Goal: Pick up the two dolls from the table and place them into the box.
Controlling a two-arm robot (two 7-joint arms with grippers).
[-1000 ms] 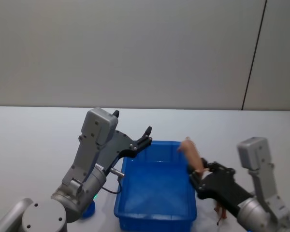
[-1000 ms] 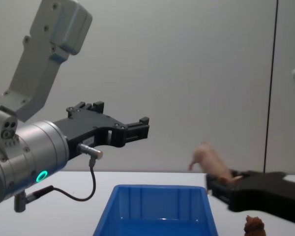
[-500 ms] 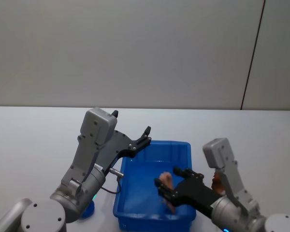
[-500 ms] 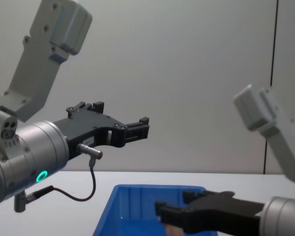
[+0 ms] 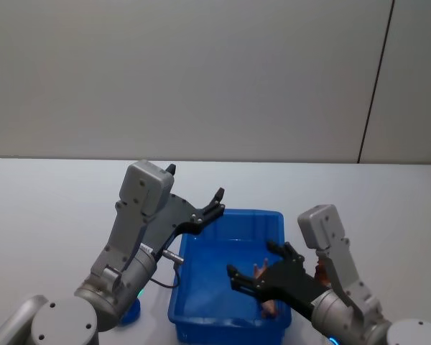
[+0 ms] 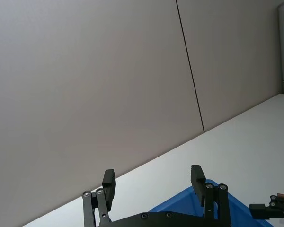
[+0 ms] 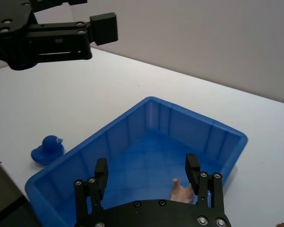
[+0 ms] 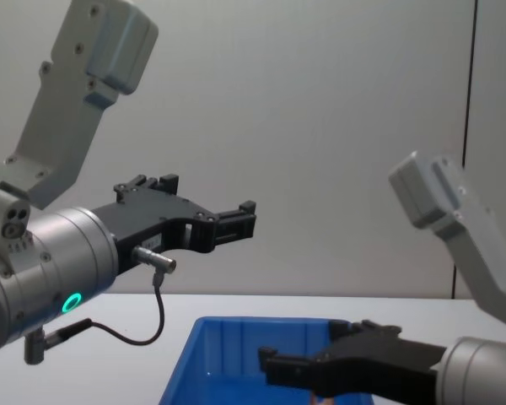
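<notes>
- A plain grey-beige wall (image 5: 201,72) fills the back of the room, smooth and bare.
- A thin dark vertical seam (image 5: 377,79) splits the wall into panels on the right side.
- The white table (image 5: 43,201) meets the wall along a straight line.
- The light is soft and even, with no hard shadows.

1. The flat plain white tabletop (image 5: 43,201) stretches wide and back to a grey wall (image 5: 201,72).
2. A bright blue glossy plastic rectangular bin (image 5: 223,330) with sloping ribbed walls and a rim stands directly on it, on the near part, about the middle.
3. A small blue duck-shaped toy (image 7: 47,149) sits on the white surface just beside the bin's left wall, not touching it.
4. A reddish-brown lumpy figure (image 5: 320,272) shows as a sliver near the bin's right wall. It is mostly hidden, so contact with the bin cannot be told.
</notes>
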